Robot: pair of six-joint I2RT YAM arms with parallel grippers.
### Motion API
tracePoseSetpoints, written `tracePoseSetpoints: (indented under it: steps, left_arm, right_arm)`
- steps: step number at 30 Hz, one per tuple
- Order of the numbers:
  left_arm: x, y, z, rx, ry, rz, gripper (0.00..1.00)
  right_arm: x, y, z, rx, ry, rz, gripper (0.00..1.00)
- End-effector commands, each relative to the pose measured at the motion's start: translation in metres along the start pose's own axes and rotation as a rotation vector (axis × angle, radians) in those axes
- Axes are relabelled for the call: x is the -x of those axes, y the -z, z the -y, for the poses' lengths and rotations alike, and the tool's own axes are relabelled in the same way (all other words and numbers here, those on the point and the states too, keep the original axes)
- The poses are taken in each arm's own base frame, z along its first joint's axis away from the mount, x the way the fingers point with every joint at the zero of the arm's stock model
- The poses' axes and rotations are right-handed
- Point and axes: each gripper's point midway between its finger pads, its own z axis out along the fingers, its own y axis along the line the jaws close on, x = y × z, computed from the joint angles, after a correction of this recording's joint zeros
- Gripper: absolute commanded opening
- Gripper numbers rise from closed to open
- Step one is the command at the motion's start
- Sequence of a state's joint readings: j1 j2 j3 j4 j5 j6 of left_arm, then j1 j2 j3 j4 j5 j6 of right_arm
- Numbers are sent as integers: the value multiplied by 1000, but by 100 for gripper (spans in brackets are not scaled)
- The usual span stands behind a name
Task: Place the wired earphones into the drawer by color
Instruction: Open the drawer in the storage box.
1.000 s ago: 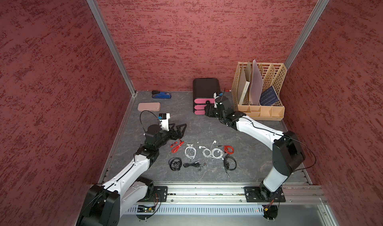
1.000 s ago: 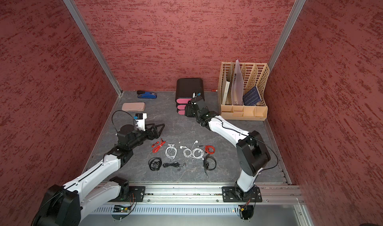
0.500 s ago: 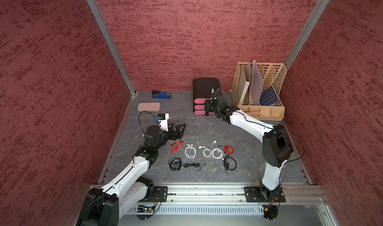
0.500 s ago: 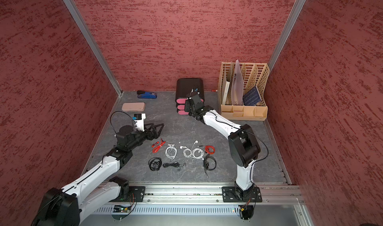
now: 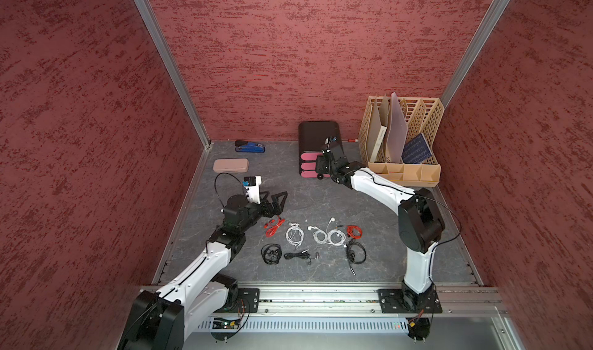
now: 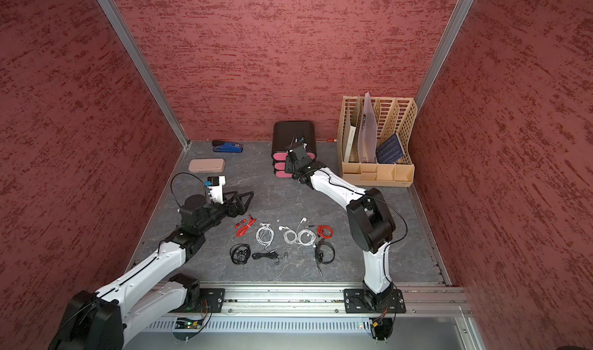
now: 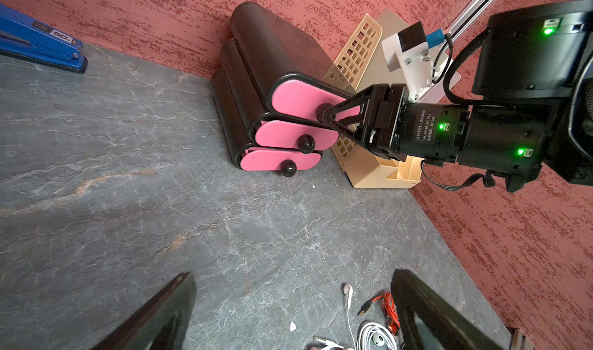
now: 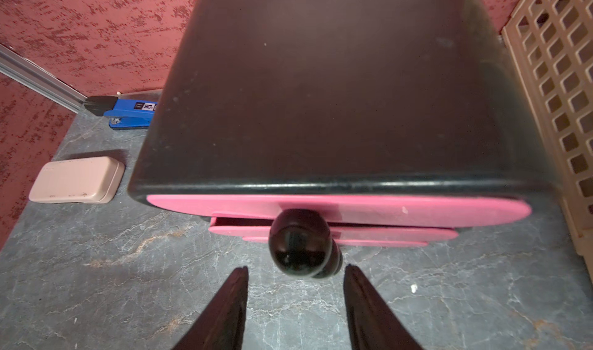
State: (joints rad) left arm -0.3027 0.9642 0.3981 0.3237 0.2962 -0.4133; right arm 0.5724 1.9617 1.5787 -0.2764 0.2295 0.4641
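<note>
Earphones (image 5: 327, 237): eight bundles, red, white and black, on the table (image 5: 321, 200), well in front of the drawer unit (image 5: 317, 133). Left gripper (image 5: 279, 204): jaws wide apart, empty, front-left of the unit, just beside the earphones. Right gripper (image 8: 296, 268): jaws apart, tips flanking the unit's top knob (image 8: 300, 242), not clamped.

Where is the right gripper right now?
In both top views the right gripper sits at the back, at the top knob of the drawer unit, beside the file rack.
</note>
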Motion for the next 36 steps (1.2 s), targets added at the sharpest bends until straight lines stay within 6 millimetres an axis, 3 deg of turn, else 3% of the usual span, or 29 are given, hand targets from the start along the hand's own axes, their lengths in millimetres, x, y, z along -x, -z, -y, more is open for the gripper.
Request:
tracePoseSetpoints:
  steps: [1,12,26,36]
  left_arm:
    - [4,2,3,-9,-21,27,100]
    - [4,2,3,-10,-22,30,100]
    - [4,2,3,-11,-22,31,100]
    - [3,2,3,-11,-23,31,100]
  right_arm:
    - [14,-3,1,-11,-14,26,52]
    - [20,-13,5,-19,-22,30,46]
    - [17,-14,2,-2,-22,10,29]
    - [12,-1,3,4,-36,6,29]
